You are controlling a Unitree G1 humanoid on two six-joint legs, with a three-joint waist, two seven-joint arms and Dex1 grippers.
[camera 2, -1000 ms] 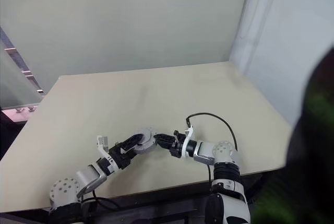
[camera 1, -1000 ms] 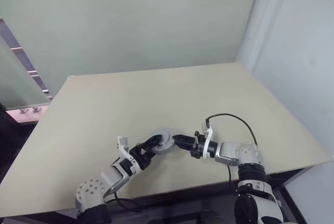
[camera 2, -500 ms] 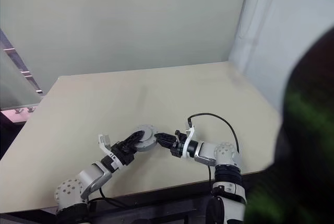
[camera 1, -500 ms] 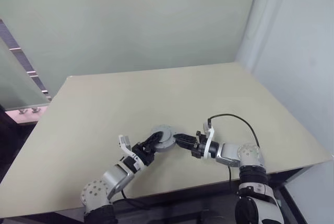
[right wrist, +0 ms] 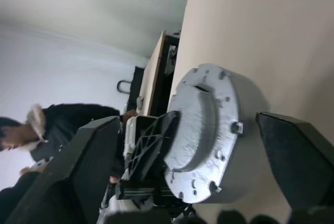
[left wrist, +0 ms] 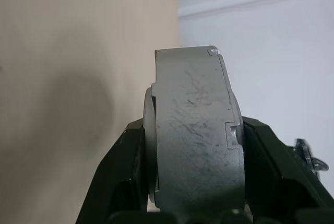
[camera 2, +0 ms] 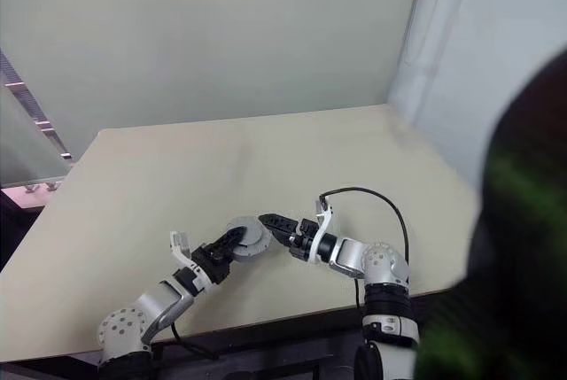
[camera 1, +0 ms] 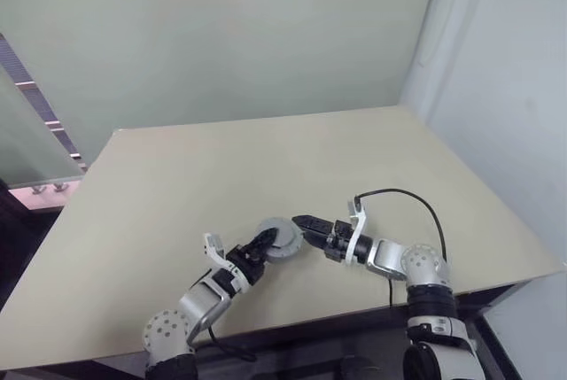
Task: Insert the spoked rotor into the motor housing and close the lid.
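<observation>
Left gripper (camera 1: 258,244): near the table's front edge; black fingers (left wrist: 122,172) clamped on either side of the grey motor housing (camera 1: 276,239), gripping it on edge above the table (camera 1: 177,185)
Right gripper (camera 1: 299,220): just beside the housing's far side; jaws spread wide, clear of it
Lid (right wrist: 201,130): grey disc on the housing, facing the right gripper
Person (right wrist: 36,130): dark jacket, beside the table

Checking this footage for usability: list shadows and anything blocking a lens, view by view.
Right eye view: a dark mass covers the right edge and hides the near right corner of the table. Left wrist view: the motor housing throws a soft shadow on the tabletop. Left eye view: evenly lit, unobstructed.
</observation>
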